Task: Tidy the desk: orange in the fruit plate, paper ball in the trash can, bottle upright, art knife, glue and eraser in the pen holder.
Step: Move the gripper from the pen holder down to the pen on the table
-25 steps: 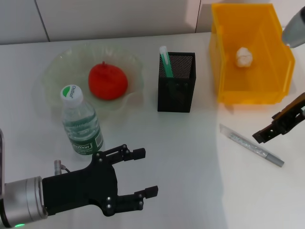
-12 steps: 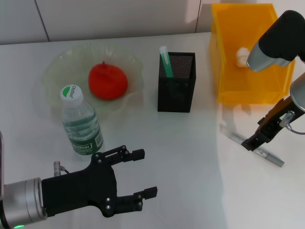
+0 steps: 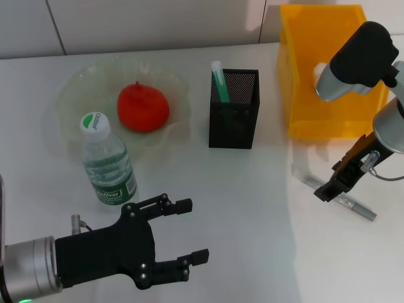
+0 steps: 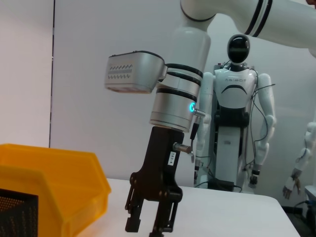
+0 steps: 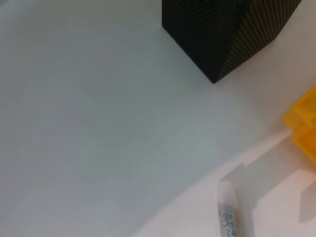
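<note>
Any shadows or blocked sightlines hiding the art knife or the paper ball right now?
Head view: the right gripper covers the middle of the art knife, and its arm hides most of the paper ball in the trash can. Right wrist view: a shadow edge crosses the table beside the knife.

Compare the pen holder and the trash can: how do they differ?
The pen holder is black see-through mesh; the trash can is translucent orange-yellow plastic. The pen holder is a narrow square cup, taller than wide; the trash can is far larger and wider. A green-and-white stick stands up out of the pen holder; a white wad lies in the trash can. Both stand upright and open-topped on the white table.
</note>
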`<act>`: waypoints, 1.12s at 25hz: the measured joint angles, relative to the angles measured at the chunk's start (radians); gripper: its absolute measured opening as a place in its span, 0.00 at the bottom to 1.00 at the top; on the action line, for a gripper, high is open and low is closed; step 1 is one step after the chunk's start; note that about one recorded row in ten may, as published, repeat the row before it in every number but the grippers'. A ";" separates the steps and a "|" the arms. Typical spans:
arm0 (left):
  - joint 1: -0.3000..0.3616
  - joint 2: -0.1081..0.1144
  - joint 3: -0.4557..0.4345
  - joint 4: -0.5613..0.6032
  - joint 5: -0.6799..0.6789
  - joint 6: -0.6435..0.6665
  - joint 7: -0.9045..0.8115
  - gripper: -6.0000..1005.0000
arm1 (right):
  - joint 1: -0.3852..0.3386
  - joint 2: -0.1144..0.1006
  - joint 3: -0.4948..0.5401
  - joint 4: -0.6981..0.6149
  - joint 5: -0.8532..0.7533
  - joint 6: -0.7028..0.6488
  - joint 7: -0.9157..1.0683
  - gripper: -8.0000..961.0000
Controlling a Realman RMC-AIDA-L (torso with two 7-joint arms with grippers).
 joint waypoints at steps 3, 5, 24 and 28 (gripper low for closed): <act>-0.003 0.001 0.008 0.000 0.002 0.002 0.000 0.79 | 0.008 0.000 0.000 0.026 0.003 0.016 0.000 0.71; -0.004 0.002 0.009 0.000 0.002 0.003 0.000 0.79 | 0.008 0.000 -0.004 0.035 0.003 0.027 0.000 0.65; -0.003 0.001 0.009 0.000 0.003 0.002 0.000 0.79 | 0.021 0.002 -0.012 0.113 0.004 0.085 -0.011 0.42; -0.003 0.001 0.009 0.000 0.003 0.003 0.000 0.79 | 0.023 0.002 -0.017 0.121 0.004 0.088 -0.011 0.42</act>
